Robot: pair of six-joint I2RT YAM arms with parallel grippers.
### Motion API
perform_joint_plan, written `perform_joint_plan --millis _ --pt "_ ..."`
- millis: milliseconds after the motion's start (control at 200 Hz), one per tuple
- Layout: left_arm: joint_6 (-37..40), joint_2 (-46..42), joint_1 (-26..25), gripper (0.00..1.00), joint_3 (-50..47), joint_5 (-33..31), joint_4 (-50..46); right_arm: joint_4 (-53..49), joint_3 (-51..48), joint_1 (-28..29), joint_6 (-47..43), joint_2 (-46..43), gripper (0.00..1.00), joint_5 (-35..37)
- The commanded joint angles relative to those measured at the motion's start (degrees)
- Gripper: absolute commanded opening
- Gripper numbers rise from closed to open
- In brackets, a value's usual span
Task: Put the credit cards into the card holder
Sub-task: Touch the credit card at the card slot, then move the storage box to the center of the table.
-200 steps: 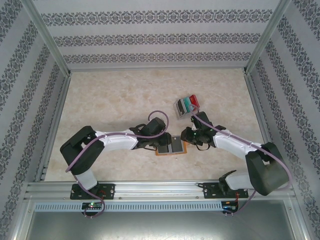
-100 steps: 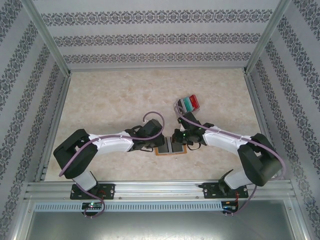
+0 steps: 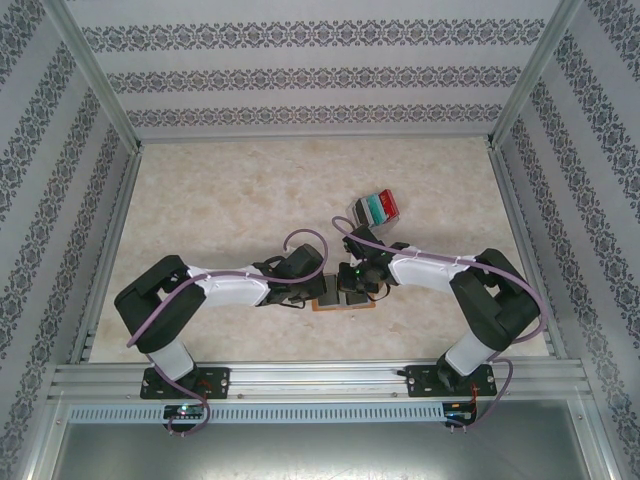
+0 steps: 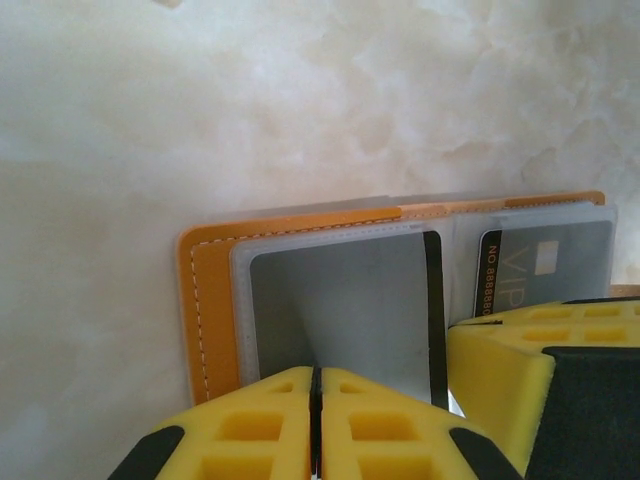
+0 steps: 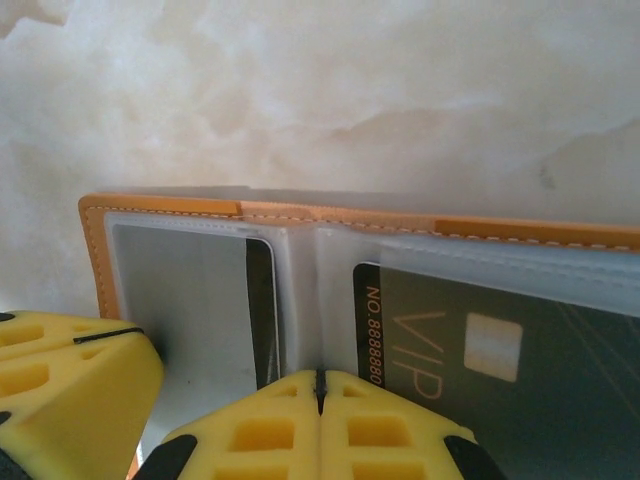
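Observation:
The orange card holder (image 3: pixel 362 304) lies open on the table between the two arms. Its clear pockets hold a grey card (image 4: pixel 350 300) on one side and a black VIP card (image 5: pixel 480 350) on the other. My left gripper (image 4: pixel 316 372) is slightly open, its yellow tips resting low over the grey card's pocket. My right gripper (image 5: pixel 320 376) is shut at the holder's middle fold, beside the black card. In the top view the left gripper (image 3: pixel 327 288) and right gripper (image 3: pixel 350 284) meet over the holder. The other credit cards (image 3: pixel 373 208), red, teal and pale, lie fanned further back.
The marble-patterned tabletop (image 3: pixel 230 200) is bordered by an aluminium frame (image 3: pixel 300 375) at the near edge and patterned walls on three sides. The fanned cards lie just behind the right arm's wrist.
Both grippers have narrowed over the last second. The right arm swung left and inward onto the holder's middle, and the left gripper settled down onto its left half.

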Motion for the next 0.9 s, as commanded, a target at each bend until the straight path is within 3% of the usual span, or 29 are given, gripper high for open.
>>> perform_joint_plan --millis 0,360,425,495,550,615,689,894 --pt "-1.70 2.57 -0.12 0.10 -2.82 -1.69 -1.63 -6.73 -0.08 -0.09 -0.82 -0.83 0.02 6.39" --pt "1.40 -0.91 -0.12 0.13 -1.60 -1.11 -2.26 -7.01 0.95 -4.25 -5.28 -12.52 0.13 5.28" --pt "2.83 -2.69 -0.12 0.18 -0.31 -1.07 -2.74 -7.58 1.41 -7.13 -7.22 -15.85 0.24 7.00" --pt "4.55 -4.86 -0.12 0.24 1.61 -2.01 -4.41 -8.46 2.65 -12.16 -10.10 -18.36 0.28 9.28" --pt "5.94 -6.25 -0.01 0.31 3.62 -3.53 -6.65 -10.18 5.29 -16.69 -13.19 -18.85 0.40 10.10" --pt "7.73 -7.43 0.06 0.33 5.83 -5.51 -9.30 -10.62 8.53 -21.83 -16.29 -17.54 0.58 10.36" --pt "8.72 -8.48 0.60 0.39 7.24 -7.47 -10.40 -10.86 13.40 -27.40 -18.62 -12.76 0.68 6.74" --pt "9.76 -9.42 5.11 0.45 8.51 -5.43 -10.25 -12.57 29.00 -33.60 -21.52 4.01 0.82 -0.77"
